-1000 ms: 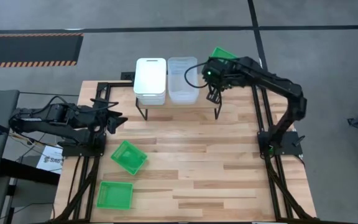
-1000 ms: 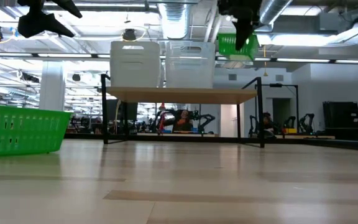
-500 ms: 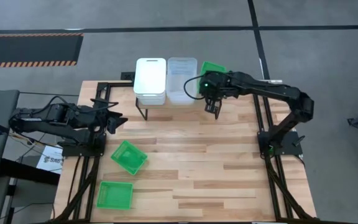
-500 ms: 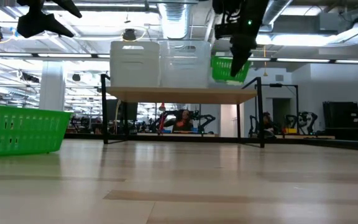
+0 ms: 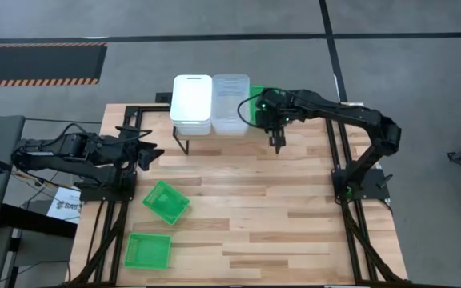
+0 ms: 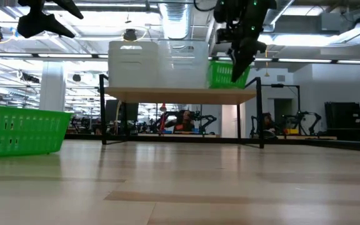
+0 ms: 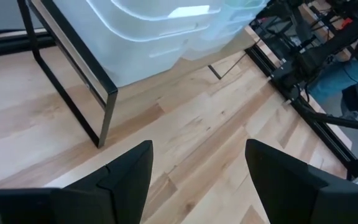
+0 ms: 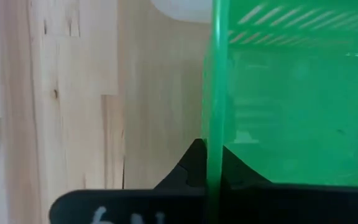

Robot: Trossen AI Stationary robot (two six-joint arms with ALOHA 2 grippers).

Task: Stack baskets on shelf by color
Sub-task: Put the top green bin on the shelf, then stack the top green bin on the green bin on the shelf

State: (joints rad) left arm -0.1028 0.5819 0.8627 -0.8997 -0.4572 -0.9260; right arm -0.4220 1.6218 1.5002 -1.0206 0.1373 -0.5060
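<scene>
On the shelf [image 6: 180, 95] stand a stack of white baskets [image 5: 192, 104] and, beside it, a stack of clear baskets [image 5: 230, 102]. My right gripper [image 5: 272, 118] is above the shelf's right end, shut on a green basket [image 6: 219, 75] next to the clear stack. Two more green baskets [image 5: 166, 202] [image 5: 148, 250] lie bottom-down on the tabletop at the near left. My left gripper [image 5: 141, 152] hangs open above the table's left side, nothing between its fingers [image 7: 129, 177]. My right gripper pinches one side wall of the green basket at its rim [image 8: 216, 124], one finger inside the basket and one outside. The fingers [image 8: 194, 165] come from above, slanting down. The basket's bottom [image 6: 214, 86] is down at the shelf's top, close beside the clear stack.
The shelf stands on thin black legs [image 7: 104, 112] at the table's far edge. Black frame rails [image 5: 338, 160] run along both sides of the table. Bare tabletop [image 5: 278, 216] lies between the shelf and the near edge.
My right gripper has come down and toward the table's left with the green basket, rolling its wrist. The basket, first held tilted and clear above the shelf's far right corner, now sits low on the shelf's right end against the clear stack.
</scene>
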